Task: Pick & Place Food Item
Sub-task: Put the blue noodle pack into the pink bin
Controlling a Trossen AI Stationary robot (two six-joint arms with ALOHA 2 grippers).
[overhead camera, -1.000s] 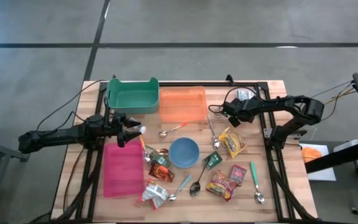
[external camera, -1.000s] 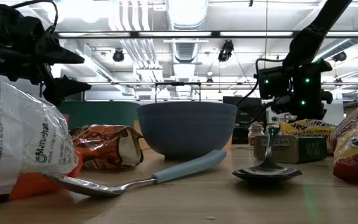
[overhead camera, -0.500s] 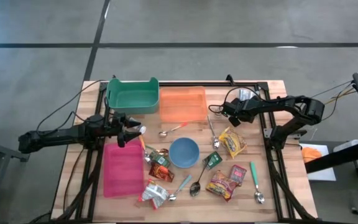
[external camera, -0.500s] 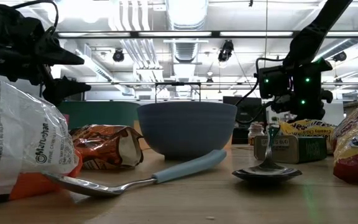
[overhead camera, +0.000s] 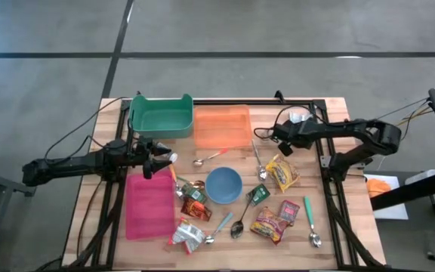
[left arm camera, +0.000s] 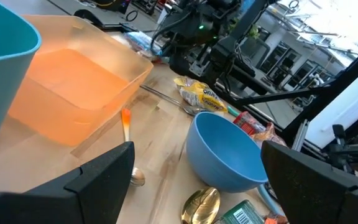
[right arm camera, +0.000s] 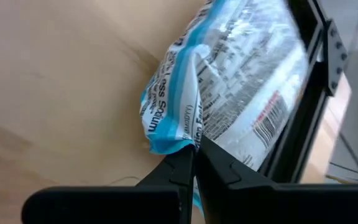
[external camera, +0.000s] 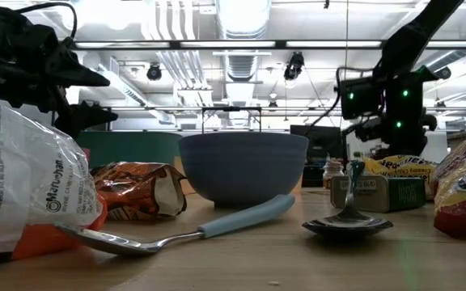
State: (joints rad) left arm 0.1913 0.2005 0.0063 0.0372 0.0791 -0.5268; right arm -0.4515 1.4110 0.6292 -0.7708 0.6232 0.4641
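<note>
Change: your right hand (overhead camera: 282,137) has pinched shut since the earlier frame and shifted slightly toward the table's far right; in the low view it now sits a little higher. Left arm unchanged.
Right hand: closed on the corner of a blue-and-white packet (right arm camera: 241,81); the wrist view shows the fingers (right arm camera: 188,171) meeting on its crimped edge.
Packet: at the far right of the table (overhead camera: 331,227), just beside the black frame rail (right arm camera: 303,118); you can just see it as a pale patch (overhead camera: 299,115) in the high view. Whether it is lifted or lying flat cannot be told.
Left hand: wide, holding nothing (overhead camera: 161,157); it hovers above the far corner of the pink tray (overhead camera: 146,204), its fingers (left arm camera: 98,171) pointing toward the bowl.
Bowl: blue (overhead camera: 223,185), mid-table, upright.
Bins: green bin (overhead camera: 161,115) and orange bin (overhead camera: 221,126) side by side at the far edge.
Other food: yellow packet (overhead camera: 283,173) just near your right hand; red packets (overhead camera: 269,224) nearer the front edge; orange-brown packet (overhead camera: 195,207) beside the bowl; white packet (overhead camera: 188,236) at the front.
Spoons: several spread around the bowl; one with a teal handle (overhead camera: 310,220) lies at front right.
</note>
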